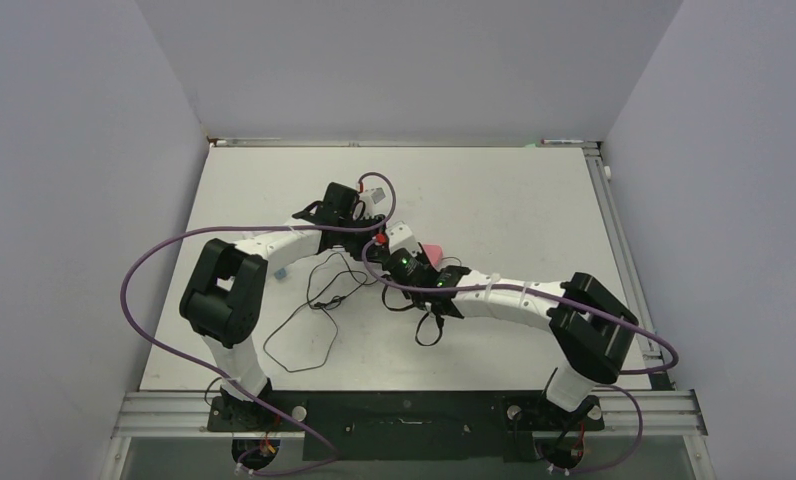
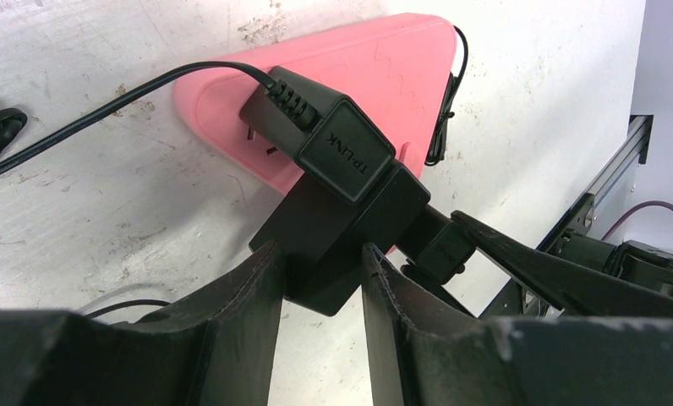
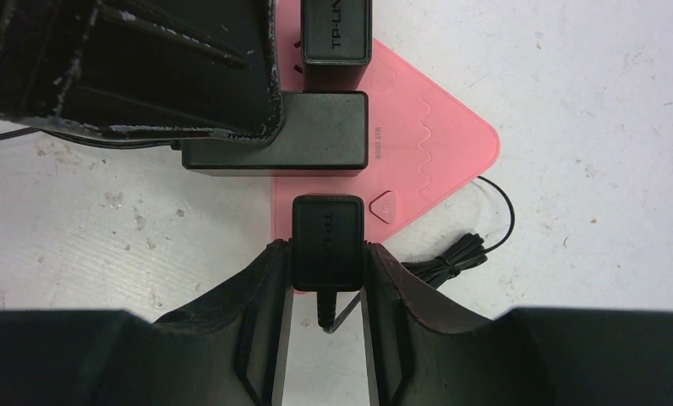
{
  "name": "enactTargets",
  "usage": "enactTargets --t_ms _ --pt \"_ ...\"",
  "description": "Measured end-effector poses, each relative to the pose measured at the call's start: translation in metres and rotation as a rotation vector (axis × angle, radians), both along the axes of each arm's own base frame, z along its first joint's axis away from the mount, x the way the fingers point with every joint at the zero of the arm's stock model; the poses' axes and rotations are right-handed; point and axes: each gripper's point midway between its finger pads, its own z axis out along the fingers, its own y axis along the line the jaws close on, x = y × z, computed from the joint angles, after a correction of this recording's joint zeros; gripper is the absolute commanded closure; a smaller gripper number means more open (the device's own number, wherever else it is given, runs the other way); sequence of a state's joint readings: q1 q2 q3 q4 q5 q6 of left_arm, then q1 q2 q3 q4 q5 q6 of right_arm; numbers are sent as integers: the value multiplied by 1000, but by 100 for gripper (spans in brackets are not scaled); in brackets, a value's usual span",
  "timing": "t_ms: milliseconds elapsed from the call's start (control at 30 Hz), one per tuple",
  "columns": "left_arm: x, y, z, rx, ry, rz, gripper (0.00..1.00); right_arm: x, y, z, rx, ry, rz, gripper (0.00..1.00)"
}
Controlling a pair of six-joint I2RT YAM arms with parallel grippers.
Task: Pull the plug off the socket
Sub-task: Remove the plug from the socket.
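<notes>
Gripping a black TP-LINK plug (image 3: 327, 228) seated at one edge of the pink triangular socket strip (image 3: 434, 127), right gripper (image 3: 326, 254) is clamped tight. Left gripper (image 2: 320, 258) is not yet closed on the larger black adapter (image 2: 350, 220) at mid-strip. Second TP-LINK plug (image 2: 333, 144) at the opposite edge, socket slots showing beside it.

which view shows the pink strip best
Right wrist: it looks straight down on the strip, its outline clear. Left wrist shows it slanted, partly behind plugs; the top view catches only a pink sliver.
</notes>
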State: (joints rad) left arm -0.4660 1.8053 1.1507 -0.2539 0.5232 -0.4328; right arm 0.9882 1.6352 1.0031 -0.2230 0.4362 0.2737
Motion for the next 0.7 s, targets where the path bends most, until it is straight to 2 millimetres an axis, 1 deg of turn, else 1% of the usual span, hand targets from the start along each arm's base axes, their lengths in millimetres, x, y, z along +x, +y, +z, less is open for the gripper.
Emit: enactTargets --t_ms 500,700 --pt "1 0 0 2 -2 2 67 -3 5 -1 -131 -72 -16 95" --pt "1 1 0 5 -1 3 67 -4 6 -1 -139 -75 -15 95"
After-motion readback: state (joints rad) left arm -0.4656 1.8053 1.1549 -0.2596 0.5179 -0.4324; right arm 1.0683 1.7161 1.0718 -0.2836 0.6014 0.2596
